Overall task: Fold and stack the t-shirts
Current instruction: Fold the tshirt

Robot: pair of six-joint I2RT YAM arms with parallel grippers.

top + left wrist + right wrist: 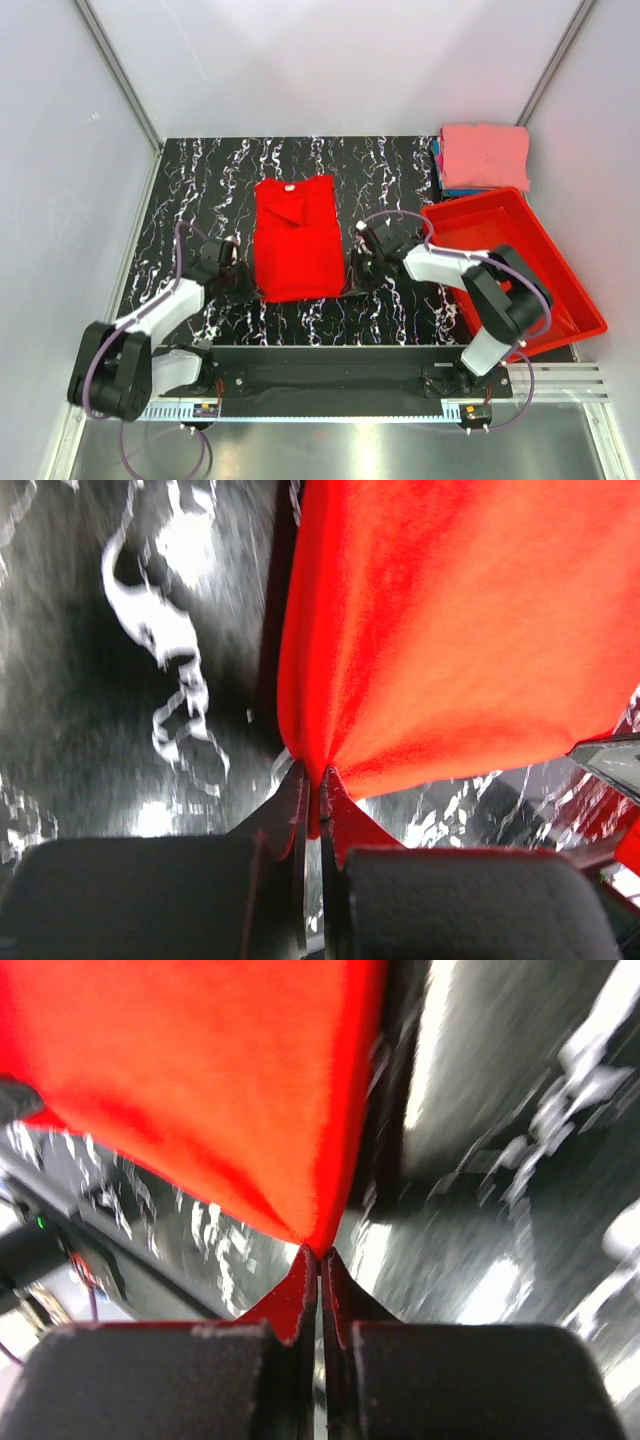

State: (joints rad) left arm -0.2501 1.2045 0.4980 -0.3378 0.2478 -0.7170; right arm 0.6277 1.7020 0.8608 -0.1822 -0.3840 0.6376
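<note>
Now the marbled counter point(200, 190) is carrying the red t-shirt point(297, 240), lying flat and partly folded between both arms, probably awaiting its next fold, while the pink-topped stack point(484, 155) is sitting at the far right corner. The left end effector point(312, 785) and right end effector point(320, 1260) are each pinching shut on one near corner.
</note>
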